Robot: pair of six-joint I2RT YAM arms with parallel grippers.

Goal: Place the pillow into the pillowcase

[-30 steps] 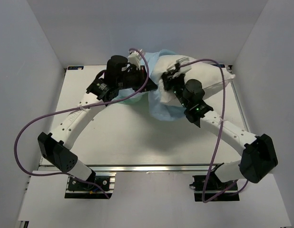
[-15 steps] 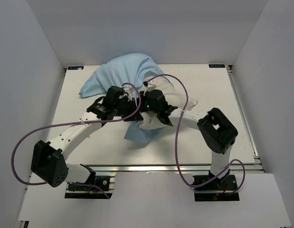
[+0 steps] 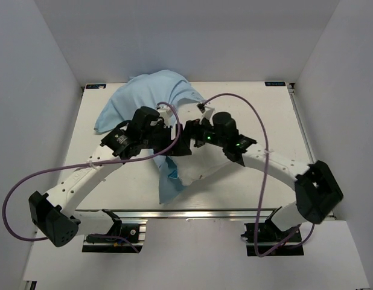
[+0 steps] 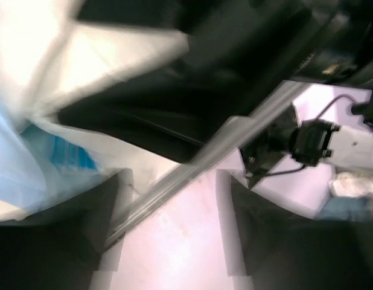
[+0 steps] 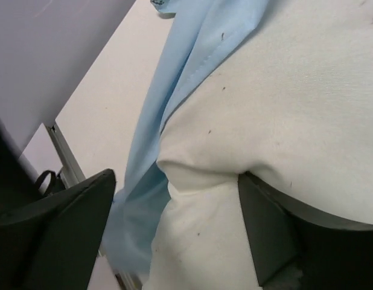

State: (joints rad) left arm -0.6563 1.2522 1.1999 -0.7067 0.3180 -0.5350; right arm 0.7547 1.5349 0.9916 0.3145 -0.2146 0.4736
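The pillow (image 3: 201, 172) is white with tiny dark specks and lies mid-table, reaching toward the near edge. The light blue pillowcase (image 3: 147, 93) is heaped at the back left, and a strip of it trails down to the pillow's left side. Both grippers meet above the pillow's left part. My left gripper (image 3: 168, 140) (image 4: 168, 235) is open with only bare table between its fingers. My right gripper (image 3: 181, 145) (image 5: 174, 235) is open wide over the pillow (image 5: 283, 90); its right finger touches the cloth, and blue pillowcase (image 5: 180, 66) runs beside its left finger.
An aluminium rail (image 3: 192, 213) runs along the table's near edge, also blurred in the left wrist view (image 4: 192, 163). White walls enclose the left, back and right. Purple cables (image 3: 29, 175) loop off both arms.
Both grippers were shut and now stand open. The pillow and the trailing blue strip have shifted toward the near edge, and the right arm has stretched out from its folded pose.
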